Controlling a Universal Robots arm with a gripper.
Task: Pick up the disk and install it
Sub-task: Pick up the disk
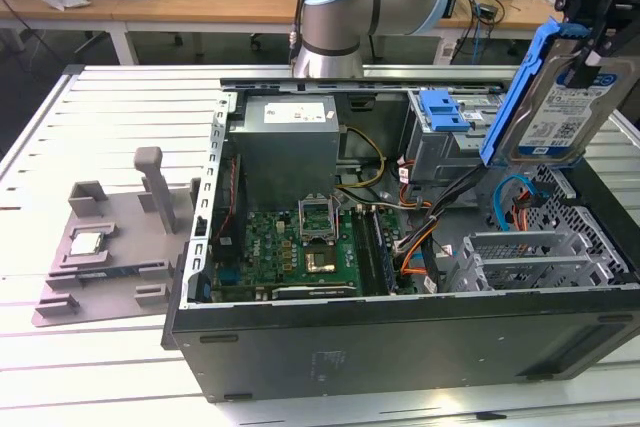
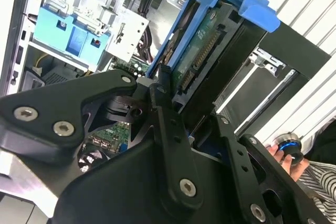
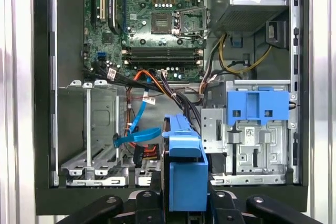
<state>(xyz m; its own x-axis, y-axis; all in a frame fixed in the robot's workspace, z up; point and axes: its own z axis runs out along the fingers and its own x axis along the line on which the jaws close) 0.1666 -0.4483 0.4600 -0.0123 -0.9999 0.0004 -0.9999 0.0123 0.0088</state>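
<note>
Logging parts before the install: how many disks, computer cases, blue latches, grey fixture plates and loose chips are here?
Disk, clamped in the gripper: 1
Open computer case: 1
Blue latch: 1
Grey fixture plate: 1
Square chip on that plate: 1
Total: 5

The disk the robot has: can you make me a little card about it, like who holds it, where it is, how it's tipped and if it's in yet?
thing: the disk, silver with a blue frame
held by: the gripper, shut on it near its top
place: in the air above the open computer case, toward the exterior view's right
tilt: on edge and leaning, label facing the exterior view
installed: not yet
</note>
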